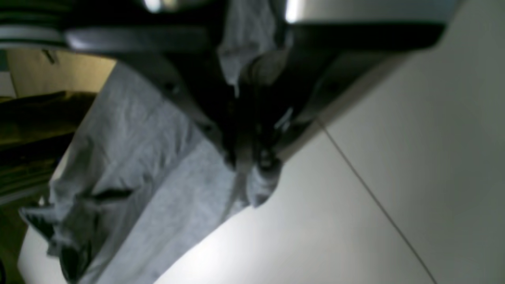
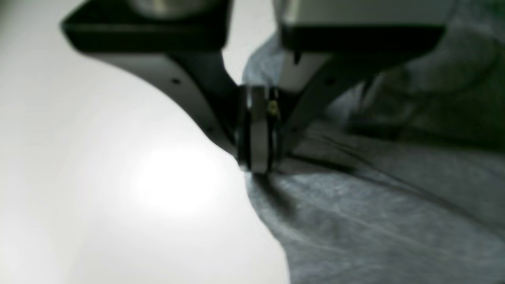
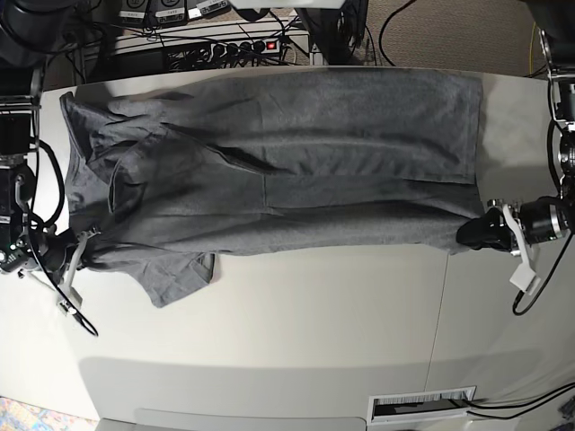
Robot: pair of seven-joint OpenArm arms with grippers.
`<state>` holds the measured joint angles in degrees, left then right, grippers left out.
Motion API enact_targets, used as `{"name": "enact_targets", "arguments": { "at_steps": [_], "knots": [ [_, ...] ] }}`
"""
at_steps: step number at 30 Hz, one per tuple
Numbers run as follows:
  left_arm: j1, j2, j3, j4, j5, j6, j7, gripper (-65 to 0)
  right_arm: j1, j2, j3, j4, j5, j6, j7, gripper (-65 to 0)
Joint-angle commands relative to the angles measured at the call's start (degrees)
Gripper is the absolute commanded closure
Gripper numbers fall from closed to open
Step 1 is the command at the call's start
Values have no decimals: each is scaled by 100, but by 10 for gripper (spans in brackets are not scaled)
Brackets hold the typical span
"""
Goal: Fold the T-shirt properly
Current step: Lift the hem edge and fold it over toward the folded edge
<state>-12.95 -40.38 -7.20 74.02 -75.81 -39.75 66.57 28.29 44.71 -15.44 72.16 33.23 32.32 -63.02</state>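
t-shirt (image 3: 296,189) seen spread wide over the white table (image 3: 296,332), its near edge strung between the two grippers. left gripper (image 1: 252,157): fingers pinched on grey cloth at that edge's corner, base view's right. right gripper (image 2: 258,165): fingers closed on the edge at base view's left. far edge laid along the table's back, close to the cables and red-lit electronics (image 3: 243,47). open room noted in front of the near edge, down to the vent-like panel (image 3: 420,404); a narrower strip was left beyond the right side. a loose flap (image 3: 175,277) was seen hanging out past the near edge, near the right gripper. long axis was run left to right; which way the collar was pointed could not be told.
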Motion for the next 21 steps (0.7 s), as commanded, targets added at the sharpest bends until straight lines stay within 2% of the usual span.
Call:
{"name": "enact_targets", "arguments": {
  "at_steps": [1, 5, 14, 21],
  "knots": [
    [-26, -221, -44, 138, -212, -25, -50, 0, 50, 208, 55, 203, 48, -20, -20, 0],
    [299, -417, -44, 407, -284, -25, 13, 0, -369, 424, 55, 752, 63, -24, -177, 0],
    [778, -555, -44, 728, -289, -25, 380, 0, -1147, 852, 127, 1453, 20, -22, -505, 0],
    [1073, -879, -44, 728, -289, -25, 507, 0, -1858, 977, 960, 1746, 330, -17, -723, 0]
  ]
}}
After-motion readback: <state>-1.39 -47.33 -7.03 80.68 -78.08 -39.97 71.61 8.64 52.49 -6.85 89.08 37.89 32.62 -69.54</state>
